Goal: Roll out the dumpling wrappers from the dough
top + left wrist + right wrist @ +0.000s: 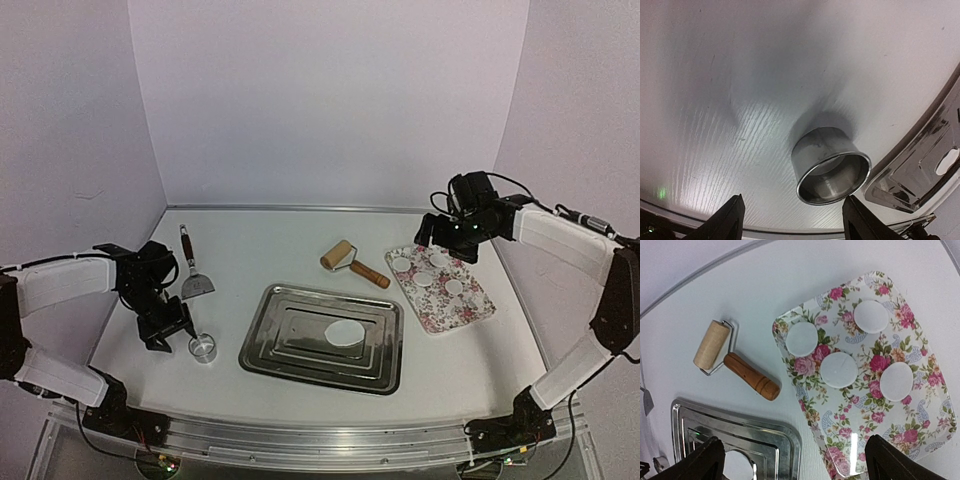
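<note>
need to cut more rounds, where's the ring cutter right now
In the top view the ring cutter stands left of the steel tray's near-left corner, just beside the left gripper.

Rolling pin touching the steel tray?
Apart. The right wrist view shows a strip of bare table between the rolling pin handle and the steel tray rim; the top view agrees.

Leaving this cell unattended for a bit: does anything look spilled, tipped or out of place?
Nothing stands out. Four dumpling wrappers lie flat and apart on the floral tray; the dough sits in the steel tray; roller, scraper and ring cutter rest on the table.
</note>
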Robot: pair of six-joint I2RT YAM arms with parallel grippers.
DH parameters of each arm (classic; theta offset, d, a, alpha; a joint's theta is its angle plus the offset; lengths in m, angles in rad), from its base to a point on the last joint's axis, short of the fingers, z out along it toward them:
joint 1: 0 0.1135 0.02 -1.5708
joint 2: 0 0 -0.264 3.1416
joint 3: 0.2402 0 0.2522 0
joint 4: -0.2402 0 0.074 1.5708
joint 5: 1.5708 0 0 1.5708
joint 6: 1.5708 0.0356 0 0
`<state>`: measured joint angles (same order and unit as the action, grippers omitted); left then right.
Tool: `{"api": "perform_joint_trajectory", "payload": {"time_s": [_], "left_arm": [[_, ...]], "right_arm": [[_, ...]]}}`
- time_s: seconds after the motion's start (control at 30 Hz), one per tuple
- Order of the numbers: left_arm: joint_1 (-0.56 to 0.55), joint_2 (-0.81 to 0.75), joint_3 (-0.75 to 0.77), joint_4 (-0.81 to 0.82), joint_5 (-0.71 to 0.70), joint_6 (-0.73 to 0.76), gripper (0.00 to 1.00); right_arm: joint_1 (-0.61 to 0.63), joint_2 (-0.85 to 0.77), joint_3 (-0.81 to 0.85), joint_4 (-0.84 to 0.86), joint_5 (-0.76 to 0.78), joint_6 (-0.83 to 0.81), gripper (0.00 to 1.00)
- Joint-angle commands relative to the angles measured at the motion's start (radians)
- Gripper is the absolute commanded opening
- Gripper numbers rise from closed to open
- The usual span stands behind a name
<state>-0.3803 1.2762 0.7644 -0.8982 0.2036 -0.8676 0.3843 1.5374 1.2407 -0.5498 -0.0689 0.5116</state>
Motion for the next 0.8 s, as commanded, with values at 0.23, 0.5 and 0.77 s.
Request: {"api": "perform_joint_trajectory", "payload": {"time_s": [0.23,0.5,0.77], "left_arm": [[-0.008,-0.011,-0.098,0.163,0.056,-0.093,0.61],[-0.008,0.055,-0.091,0.214,0.027,-0.036,0.42],[-0.01,0.067,-0.031,0.184,-0.041,0.023,0.03]], "right_arm": [[-0.003,-0.093,-0.098,0.124,-0.025,-0.135,0.98],[-0.003,-0.128,-0.065,0.106,-0.101,-0.318,0.97],[-0.003,-0.169,-0.076,0.074,-0.156,-0.303,0.93]]}}
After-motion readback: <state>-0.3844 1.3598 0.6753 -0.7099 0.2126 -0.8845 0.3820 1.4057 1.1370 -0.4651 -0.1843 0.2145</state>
